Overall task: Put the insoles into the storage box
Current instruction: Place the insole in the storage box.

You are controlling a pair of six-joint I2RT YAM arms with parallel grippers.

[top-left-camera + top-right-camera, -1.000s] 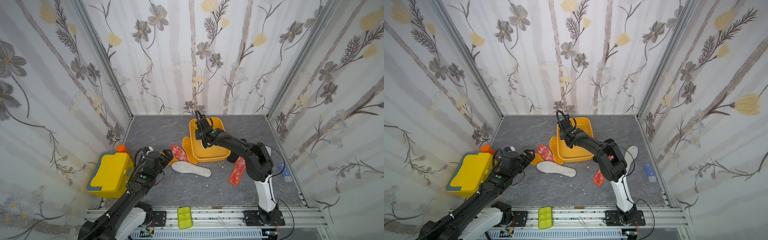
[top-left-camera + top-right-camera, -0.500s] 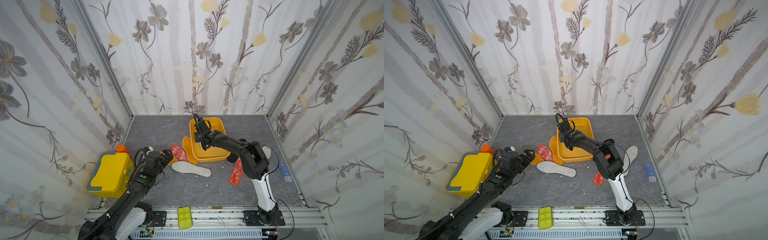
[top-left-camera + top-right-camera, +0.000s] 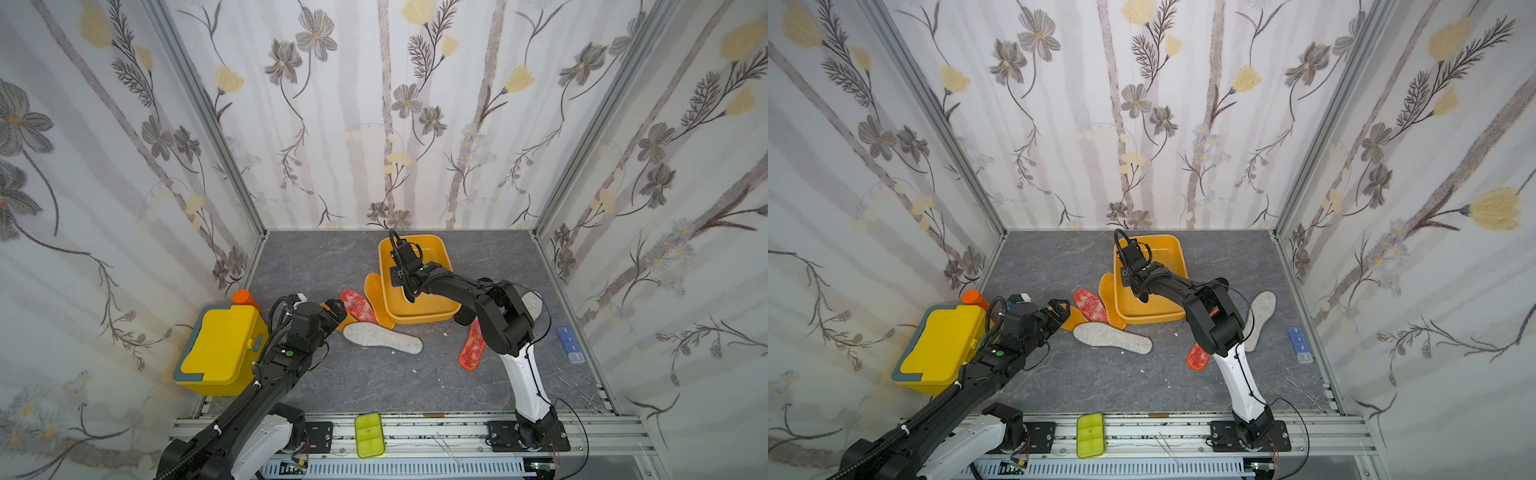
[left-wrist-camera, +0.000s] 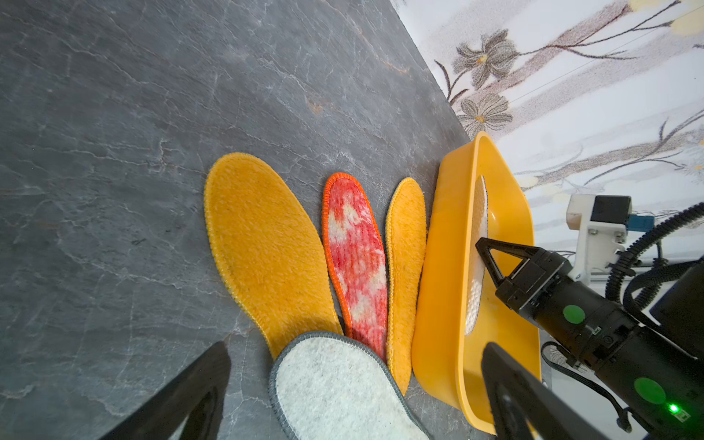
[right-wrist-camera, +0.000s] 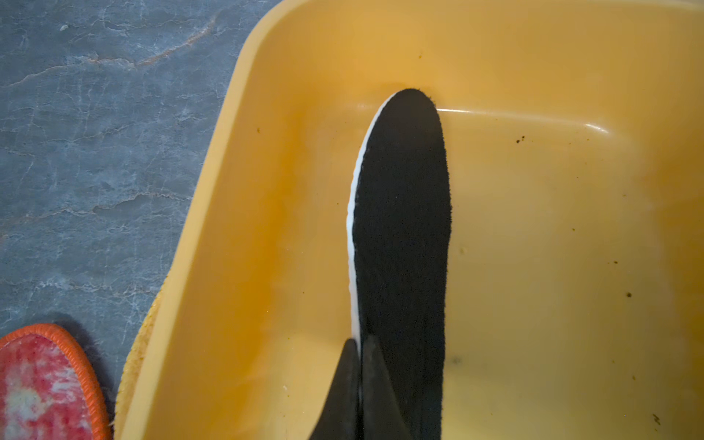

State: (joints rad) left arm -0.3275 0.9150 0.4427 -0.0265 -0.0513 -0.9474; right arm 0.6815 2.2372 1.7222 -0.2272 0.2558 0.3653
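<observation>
My right gripper (image 5: 360, 343) is shut on the edge of a black insole (image 5: 404, 228) that stands on edge inside the yellow-orange storage box (image 3: 415, 320), seen in both top views. My left gripper (image 4: 354, 396) hangs open over the end of a grey-white felt insole (image 4: 339, 388), touching nothing. Beside it on the floor lie two orange-yellow insoles (image 4: 266, 247) and a red-orange speckled insole (image 4: 356, 259), against the box's left wall. Right of the box lie another red-orange insole (image 3: 471, 349) and a grey-white insole (image 3: 534, 303), partly hidden by the right arm.
A yellow lidded box (image 3: 220, 345) with an orange bottle cap (image 3: 245, 298) behind it stands at the left wall. A lime-green tray (image 3: 369, 434) rests on the front rail. A blue pill case (image 3: 569, 343) and metal scissors (image 3: 582, 395) lie at the right wall.
The right arm has moved down a little, with the black insole sinking lower in the box. The left arm has not moved.
</observation>
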